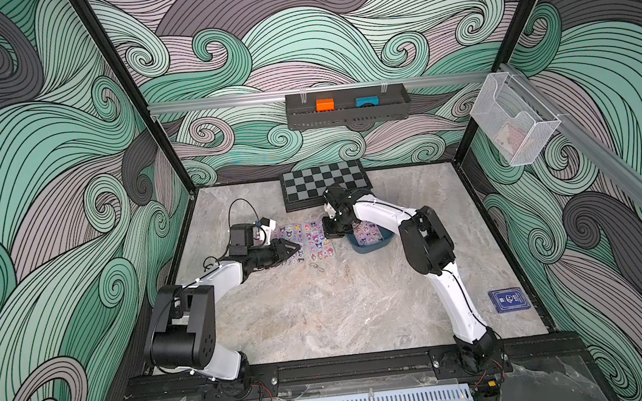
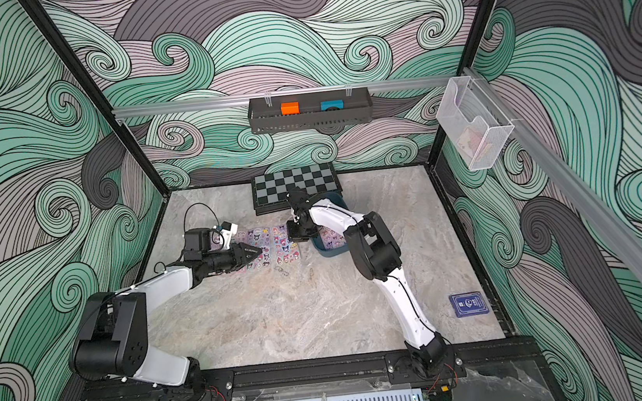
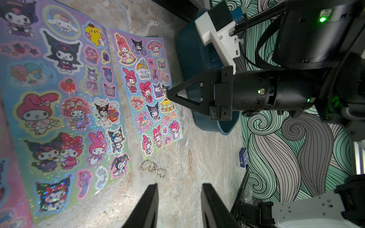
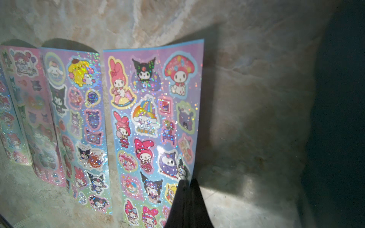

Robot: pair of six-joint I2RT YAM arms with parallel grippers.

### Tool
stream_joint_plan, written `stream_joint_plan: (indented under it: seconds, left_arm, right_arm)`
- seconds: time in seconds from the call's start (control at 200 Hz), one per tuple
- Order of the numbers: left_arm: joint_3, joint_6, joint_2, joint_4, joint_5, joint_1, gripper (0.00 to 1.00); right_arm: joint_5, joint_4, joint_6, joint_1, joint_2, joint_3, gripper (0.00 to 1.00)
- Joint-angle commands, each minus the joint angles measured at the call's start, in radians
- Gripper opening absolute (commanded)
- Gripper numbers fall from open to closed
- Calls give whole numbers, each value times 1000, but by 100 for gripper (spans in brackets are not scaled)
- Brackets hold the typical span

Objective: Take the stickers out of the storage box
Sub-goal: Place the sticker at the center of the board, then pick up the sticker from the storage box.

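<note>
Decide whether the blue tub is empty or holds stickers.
Not empty: in a top view, a sticker sheet lies inside the tub.

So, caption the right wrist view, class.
Black right gripper pinches the edge of a glossy purple cartoon sticker sheet.

Teal-and-grey swirl-patterned walls [image 1: 293, 29], marbled grey floor [image 1: 323, 311], black wall tray [image 1: 347, 116], clear wall bin [image 1: 515, 128]

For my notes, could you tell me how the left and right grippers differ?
The left gripper has its jaws apart and empty; the right gripper has them shut on the edge of a sticker sheet. The left hangs by the other sheets, the right beside the blue tub. Both are black.
</note>
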Motion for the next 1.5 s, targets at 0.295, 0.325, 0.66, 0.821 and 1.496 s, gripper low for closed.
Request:
stream_joint_plan:
  seconds: [0.295,0.325,0.66,0.821,1.496]
  left_arm:
    - [8,27,-14,-18,-5,-11,41]
    - [8,27,-14,-20,-4,-11,40]
    - [8,33,-15,-25,-9,-13,41]
    - [8,36,-22,-29,-14,-13,41]
    - [12,51,-45,-49,-31,-30,41]
  right_arm:
    - [31,24,5,8,-16,-22,11]
    - [30,24,3,8,-22,-24,12]
    - [66,23,-10,5,-134,-70,31]
    - [71,33,-25,-6,-212,-106,32]
    - [-52,12,-186,-250,-381,-309,70]
